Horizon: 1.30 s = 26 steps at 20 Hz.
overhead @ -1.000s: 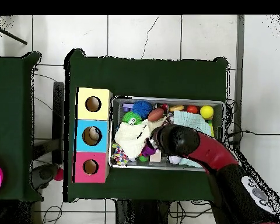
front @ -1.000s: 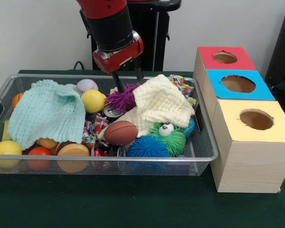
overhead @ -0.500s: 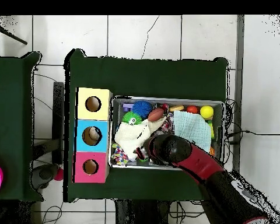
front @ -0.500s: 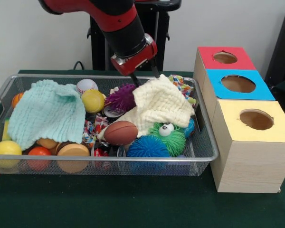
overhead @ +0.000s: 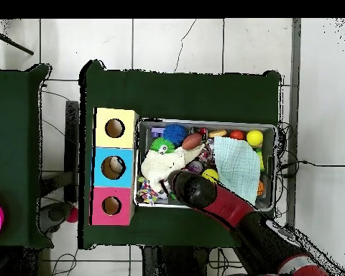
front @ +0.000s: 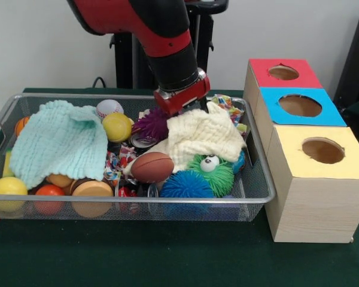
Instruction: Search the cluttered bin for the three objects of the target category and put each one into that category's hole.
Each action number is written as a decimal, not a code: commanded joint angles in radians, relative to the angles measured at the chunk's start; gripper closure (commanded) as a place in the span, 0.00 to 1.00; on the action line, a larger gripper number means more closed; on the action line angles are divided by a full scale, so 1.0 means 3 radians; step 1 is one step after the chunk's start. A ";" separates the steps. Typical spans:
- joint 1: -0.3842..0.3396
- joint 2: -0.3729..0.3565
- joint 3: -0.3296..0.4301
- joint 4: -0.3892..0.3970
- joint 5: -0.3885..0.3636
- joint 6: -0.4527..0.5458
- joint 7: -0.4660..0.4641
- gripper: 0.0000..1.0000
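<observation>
Bench (front: 167, 263): dark green cover; an empty strip of it runs along the near edge in front of the bin and the boxes.
My arm (front: 161, 36): red and black, it comes down over the far middle of the bin.
Bin (front: 137, 200): wire mesh, piled full; its right rim sits just beside the yellow box, with almost no gap.
Boxes: yellow box (front: 320, 179) nearest, blue box (front: 300, 107) behind it, red box (front: 283, 73) farthest, touching in a row, each with a round hole on top, nothing above the holes.
Green cloth (front: 58, 143): draped over the left half, covering what lies under it.
Cream cloth (front: 202, 134): bunched at centre right, its top corner up against my fingers.
My fingers (front: 188, 107): down at the cream cloth's far edge, tips hidden behind it; I cannot tell how far apart they are or whether they grip it.
Balls: brown football (front: 152, 167) in the middle, blue spiky ball (front: 186, 185) and green spiky ball (front: 215, 170) by the front rim, purple spiky ball (front: 151, 124) just left of my fingers, yellow ball (front: 117, 127) beside the green cloth.
</observation>
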 commanded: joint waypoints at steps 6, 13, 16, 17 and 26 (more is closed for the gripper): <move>0.0143 0.0157 0.0142 0.0152 0.0409 -0.0735 0.1452 1.00; 0.0200 0.0002 0.0053 0.0089 0.0331 -0.0474 0.1339 1.00; 0.0328 -0.0331 -0.0121 0.0004 0.0229 -0.0172 0.1150 1.00; 0.0371 -0.0408 -0.0173 -0.0038 0.0186 -0.0068 0.1070 1.00; 0.0518 -0.1045 -0.0486 -0.0378 -0.0183 0.0780 0.0607 1.00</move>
